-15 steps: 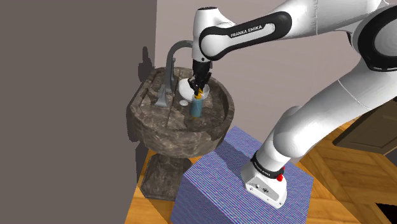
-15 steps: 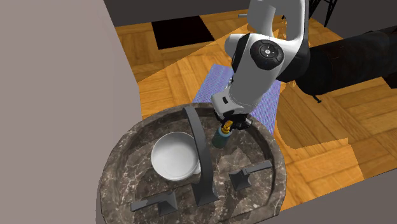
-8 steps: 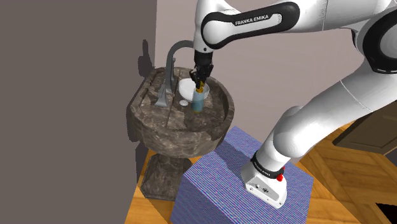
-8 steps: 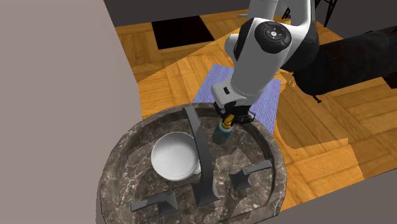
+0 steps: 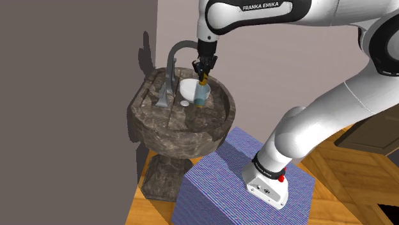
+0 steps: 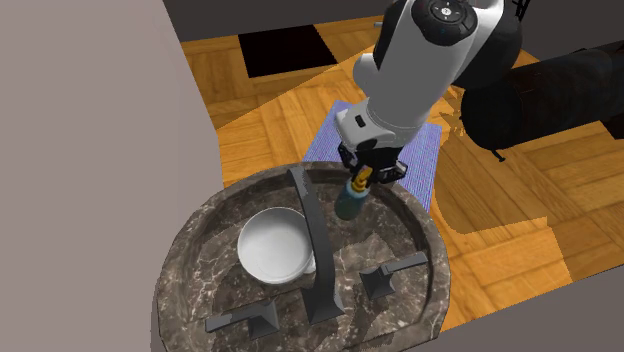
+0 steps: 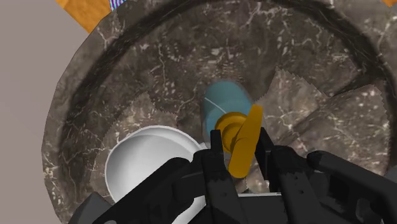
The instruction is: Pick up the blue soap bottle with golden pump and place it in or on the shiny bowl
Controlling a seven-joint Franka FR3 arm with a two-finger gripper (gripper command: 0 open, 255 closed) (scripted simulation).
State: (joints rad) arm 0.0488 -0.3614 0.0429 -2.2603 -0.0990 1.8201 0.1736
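Fingers: we read the fingers [image 7: 214,156] as closed narrowly on the golden pump [image 7: 243,137], one on each side of it. They hold the bottle by its top and touch nothing else.
Bottle: the blue soap bottle [image 5: 201,97] hangs upright under the hand, inside the stone basin [image 6: 195,265]. We judge it to be clear of the basin floor, though we cannot tell for certain.
Why the top grip: the pump is the narrow part standing above the body. Taking it from straight above keeps the hand away from the basin's walls.
Bowl: the pale bowl [image 6: 275,245] sits mouth up in the basin, just beside the bottle.
Step in hand: we judge this to be the carry across to the bowl, with the placing not yet done.
Edges: the basin rim rings both things. In the second exterior view the tall curved tap [image 6: 312,235] rises between bottle and bowl. Its two handles [image 6: 390,275] sit further round the rim, apart from both.
Open room: the space above the basin is free, and the way to the bowl is short. We would keep the bottle's base above the bowl's rim and steer the hand wide of the tap's arch.
Risk: held only by its pump, the bottle may swing or slip. Being tall, it may tip once set in a shallow bowl.
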